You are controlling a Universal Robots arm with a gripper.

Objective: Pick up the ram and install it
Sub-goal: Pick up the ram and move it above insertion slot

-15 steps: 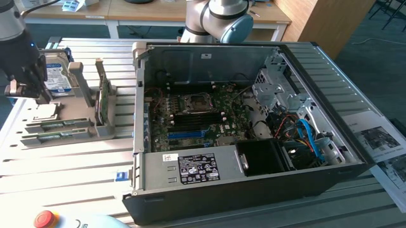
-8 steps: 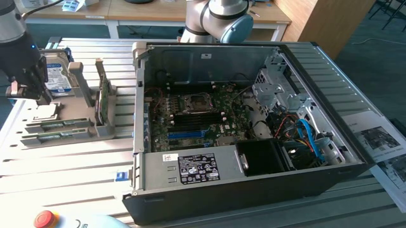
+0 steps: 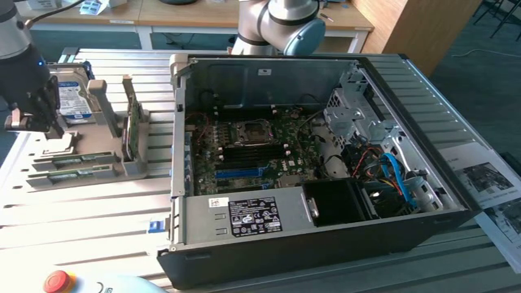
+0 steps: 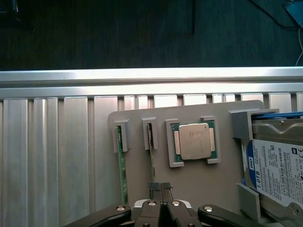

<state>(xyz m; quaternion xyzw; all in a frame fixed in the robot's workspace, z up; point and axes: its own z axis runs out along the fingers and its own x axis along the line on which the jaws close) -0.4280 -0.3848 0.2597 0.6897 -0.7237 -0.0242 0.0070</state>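
Find the ram on edge in the grey holder, just beside the CPU, with its long axis along the CPU's side and pointing at the gripper. Note a second stick parallel, farther from the CPU. Read the gripper as pressed together, empty, hovering by the ram's length, a touch toward the CPU.

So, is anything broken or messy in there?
Nothing stands out. The computer case lies open, with its parts and cables all inside. On the grey holder, the two ram sticks, the processor chip and the hard drive each sit straight in their own places.
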